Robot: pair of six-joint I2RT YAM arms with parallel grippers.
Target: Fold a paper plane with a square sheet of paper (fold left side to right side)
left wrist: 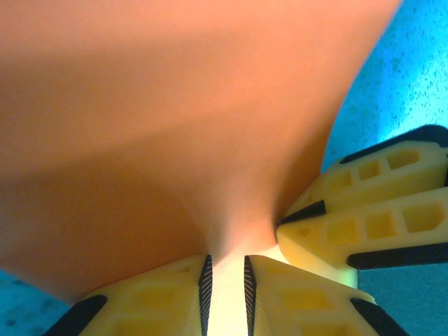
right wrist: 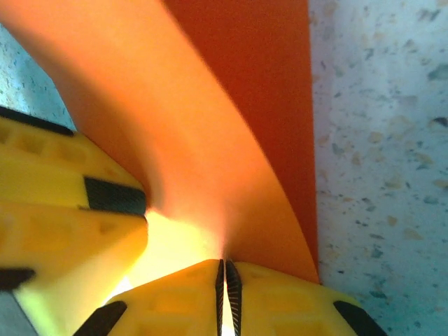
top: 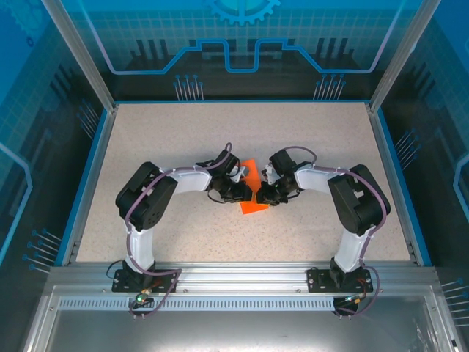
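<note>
Midway across the counter (top: 183, 139), between the two wrists, sits the sheet (top: 255, 205), bright orange and plain. One part lies flat on the speckled surface and another rises in a smooth curve. The left jaws are partly open at the raised part, with the paper curving down to the gap between their ribbed pads, as the left wrist view shows. The right jaws are pressed nearly together on the paper's edge just beside them, so the two sets of yellow fingertips almost touch. The left arm (top: 146, 194) and right arm (top: 359, 198) bend inward from their bases at the near edge.
</note>
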